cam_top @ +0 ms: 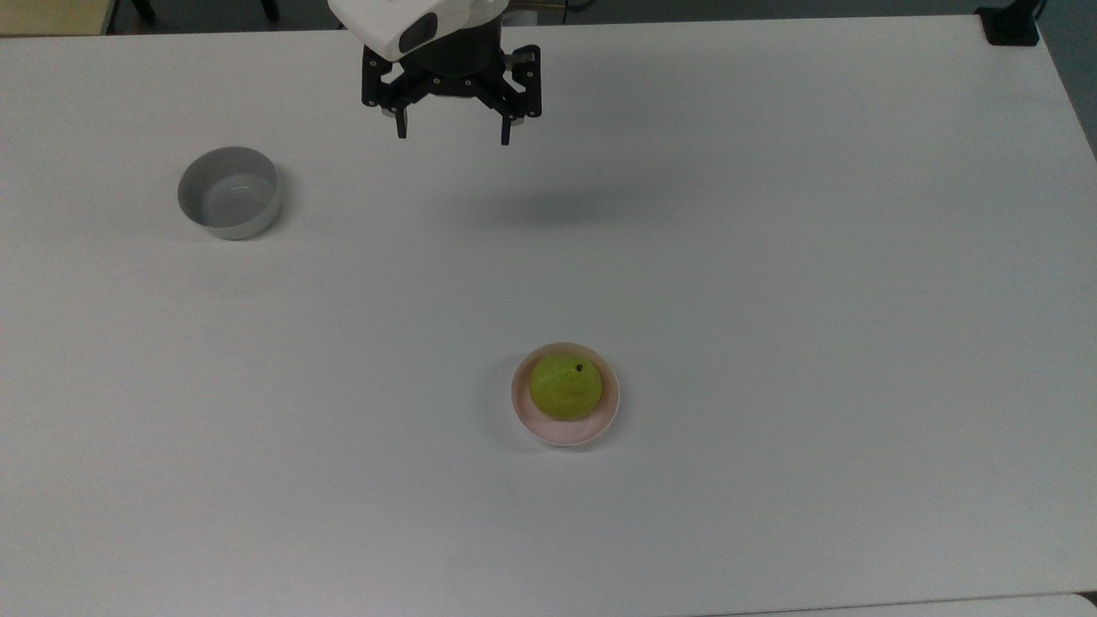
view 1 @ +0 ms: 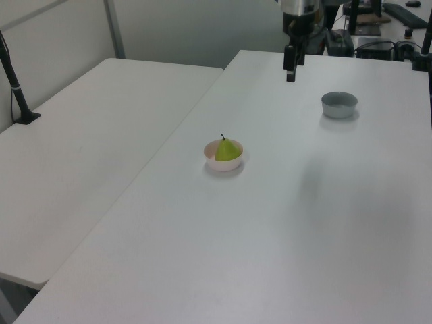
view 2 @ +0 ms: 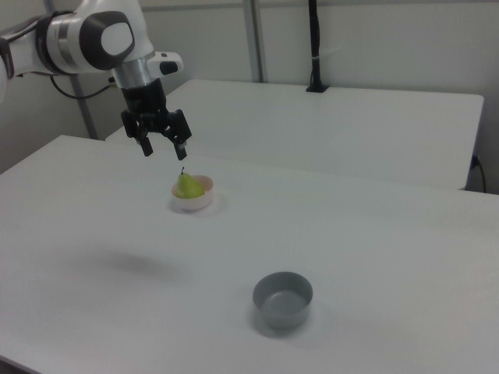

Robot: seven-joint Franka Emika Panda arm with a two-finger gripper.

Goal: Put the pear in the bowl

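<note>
Pear in the pink bowl, fingers spread and empty, well clear of it.

The pear (cam_top: pixel 565 387) sits inside the bowl (cam_top: pixel 598 426) on the white bench (cam_top: pixel 771 257). The gripper (cam_top: pixel 452 133) hangs well apart, near the top view's upper edge, fingers (cam_top: pixel 506 130) wide apart, holding nothing. A grey bowl (cam_top: pixel 229 203) stands at the top view's left.
</note>
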